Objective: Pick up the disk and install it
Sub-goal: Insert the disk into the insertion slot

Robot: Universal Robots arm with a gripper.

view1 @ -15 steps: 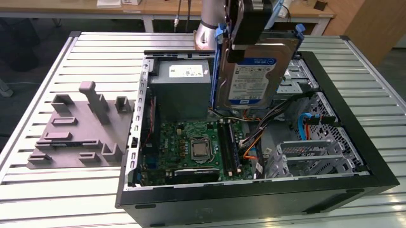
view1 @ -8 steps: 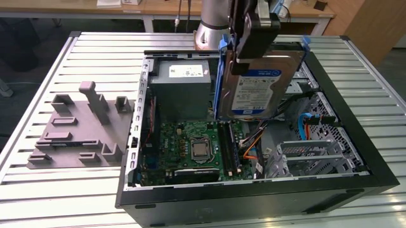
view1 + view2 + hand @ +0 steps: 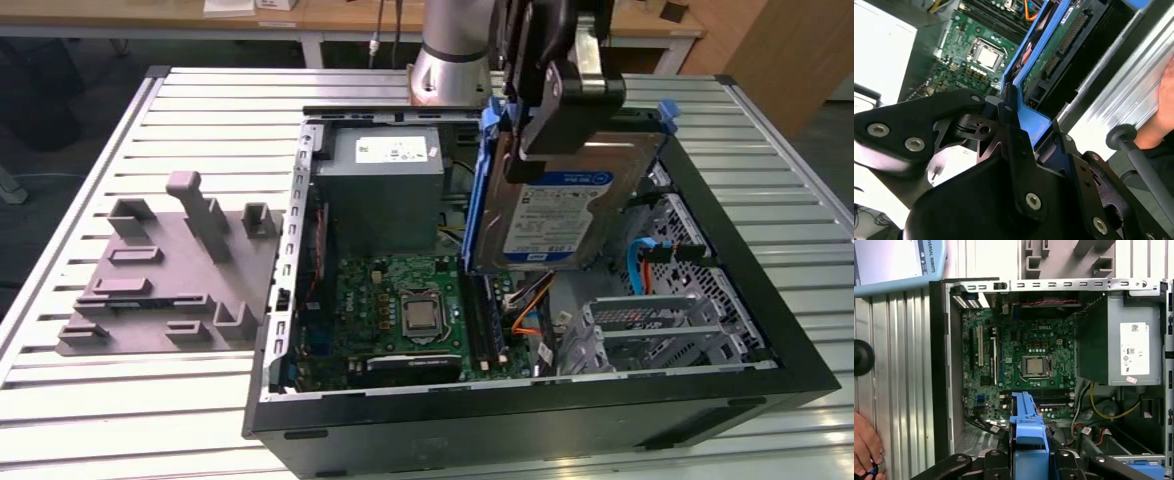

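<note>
The disk point(image 3: 561, 215), a silver drive with a white-and-blue label and blue rails, hangs tilted on edge above the open computer case point(image 3: 747, 290), over its right half in the exterior view. My gripper point(image 3: 554, 135) is shut on the disk's upper end from above. In the second wrist view the black fingers point(image 3: 1013, 131) clamp the blue rail point(image 3: 1029, 65), and the disk's label side point(image 3: 1054, 47) faces the case wall. In the first wrist view the blue carrier point(image 3: 1028, 432) sits between the fingers, above the motherboard point(image 3: 1024, 360).
Inside the case are a grey power-supply box point(image 3: 380, 185), the motherboard point(image 3: 400, 310) and a metal drive cage point(image 3: 667, 325) with orange and blue cables nearby. A grey moulded fixture point(image 3: 174, 270) lies on the slatted table point(image 3: 134, 400). A person's hand point(image 3: 864, 450) rests beside the case.
</note>
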